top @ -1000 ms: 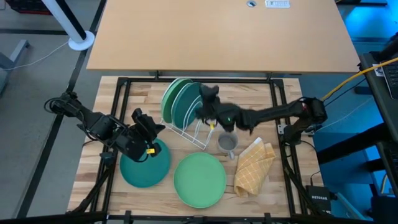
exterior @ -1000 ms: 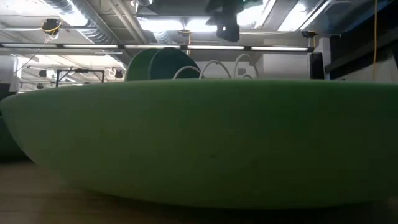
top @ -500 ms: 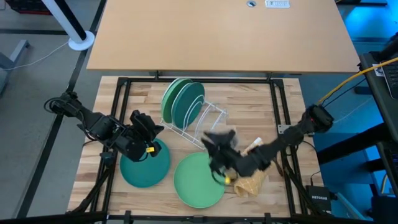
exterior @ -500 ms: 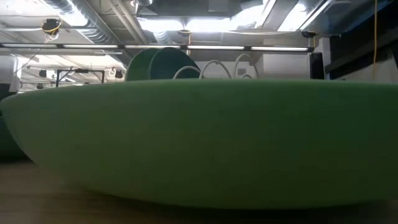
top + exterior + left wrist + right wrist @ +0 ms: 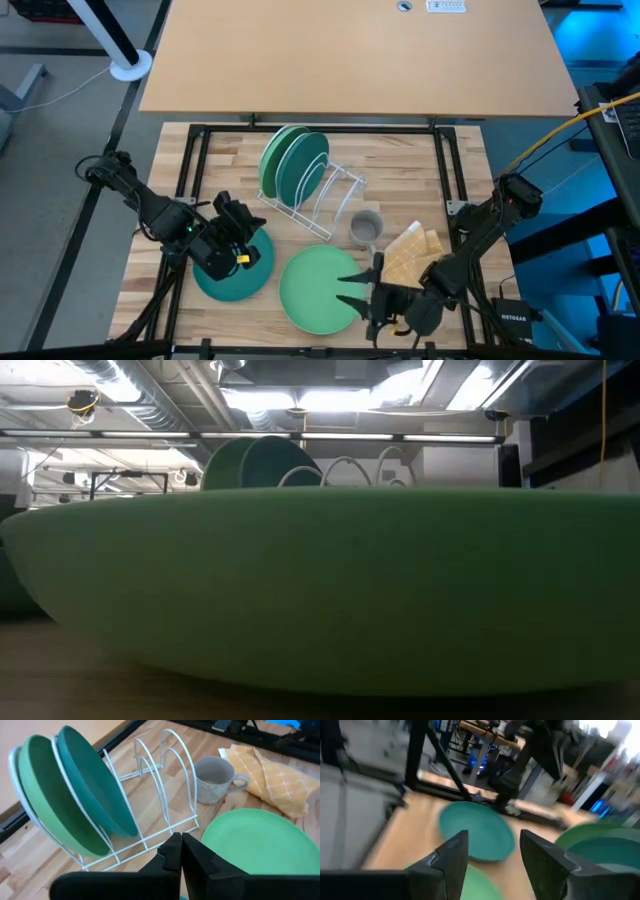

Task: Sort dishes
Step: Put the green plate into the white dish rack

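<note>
Two plates (image 5: 292, 162) are stood upright in the rack (image 5: 322, 200); a teal plate (image 5: 233, 270) and a light green plate (image 5: 318, 290) lie flat on the table (image 5: 400, 160). The right gripper (image 5: 357, 291) is held spread at the light green plate's edge, grasping nothing. The left gripper (image 5: 243, 217), clenched and empty, is poised over the teal plate.

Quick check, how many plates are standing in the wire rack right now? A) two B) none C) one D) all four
A: the high view shows a light green plate and a teal plate upright in the wire rack, while the other teal plate and light green plate lie flat on the table.
</note>
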